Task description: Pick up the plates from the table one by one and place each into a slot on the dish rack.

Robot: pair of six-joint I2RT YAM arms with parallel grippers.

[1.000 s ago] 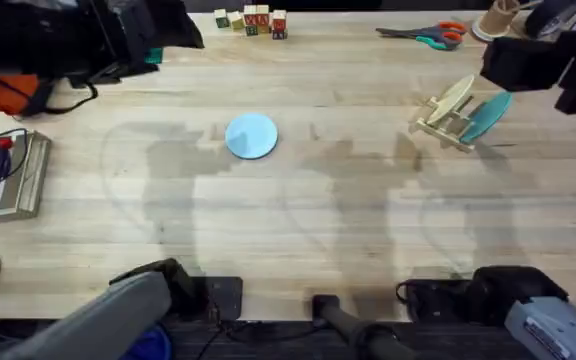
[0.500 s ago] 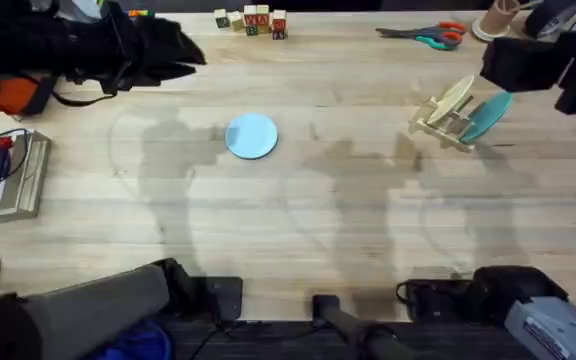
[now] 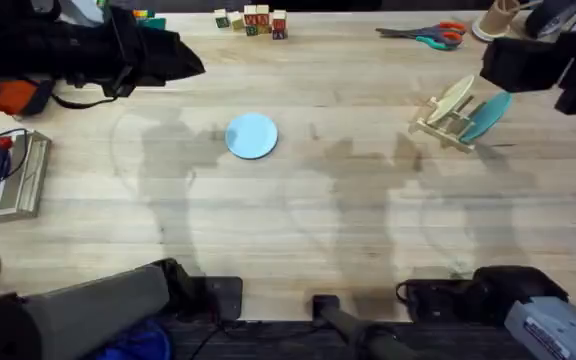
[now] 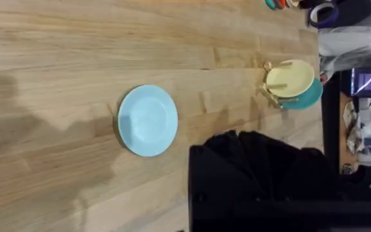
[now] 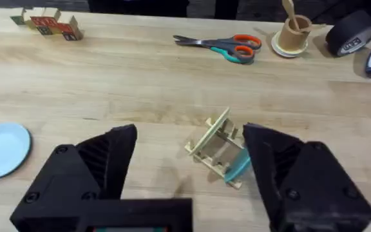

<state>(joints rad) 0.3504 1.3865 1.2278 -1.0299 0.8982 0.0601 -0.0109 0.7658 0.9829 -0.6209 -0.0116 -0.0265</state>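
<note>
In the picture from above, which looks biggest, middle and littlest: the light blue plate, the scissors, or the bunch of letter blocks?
From largest to smallest as they look from above:
1. light blue plate
2. letter blocks, as a whole bunch
3. scissors, longest across but thin

The blocks and scissors look close, so that order is unsure. The scissors and blocks lie farther from the camera.

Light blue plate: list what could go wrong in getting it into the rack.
The light blue plate lies flat on the table, so the jaws may slide off its thin edge. The dish rack already holds the cream plate and teal plate, leaning; another insertion could knock them or shift the small rack.
</note>
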